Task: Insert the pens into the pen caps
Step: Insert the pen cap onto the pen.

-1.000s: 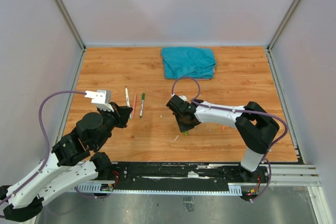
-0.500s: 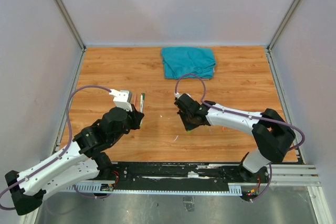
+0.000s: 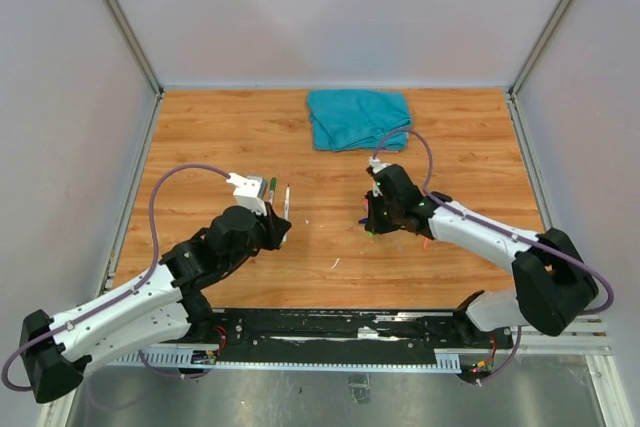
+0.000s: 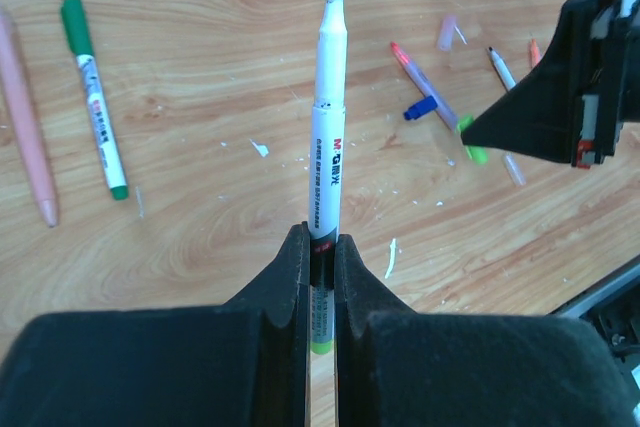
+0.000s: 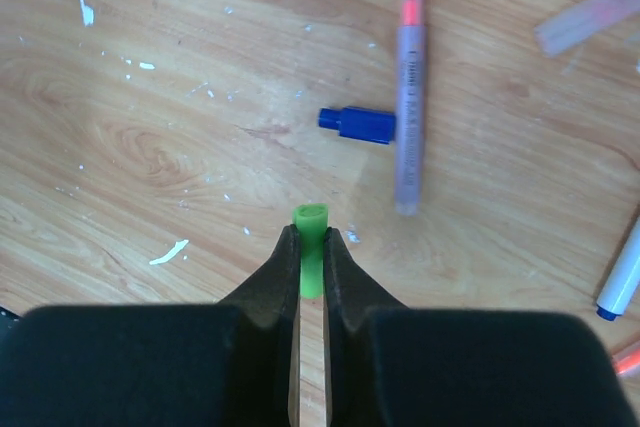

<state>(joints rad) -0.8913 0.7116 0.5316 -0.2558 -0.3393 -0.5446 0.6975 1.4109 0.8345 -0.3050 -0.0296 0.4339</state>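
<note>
My left gripper [image 4: 322, 242] is shut on a white pen [image 4: 327, 117] with a dark green tip; the pen stands out ahead of the fingers, bare tip forward. My right gripper [image 5: 310, 245] is shut on a short light-green pen cap [image 5: 311, 219], open end forward. From above, the left gripper [image 3: 283, 219] and right gripper [image 3: 372, 223] face each other over the table's middle, about a hand's width apart. The left wrist view shows the green cap [image 4: 470, 137] at the tip of the right gripper.
On the wood lie a capped green pen [image 4: 95, 107], a pink pen [image 4: 28, 122], a purple pen with a red tip [image 5: 408, 97], a blue cap [image 5: 358, 124], a pale cap [image 5: 590, 12] and a blue-tipped pen [image 5: 622, 277]. A teal cloth [image 3: 360, 117] lies at the back.
The right gripper shut on the green cap, then rose and swung right and back. The left arm carried its pen right, toward the middle.
</note>
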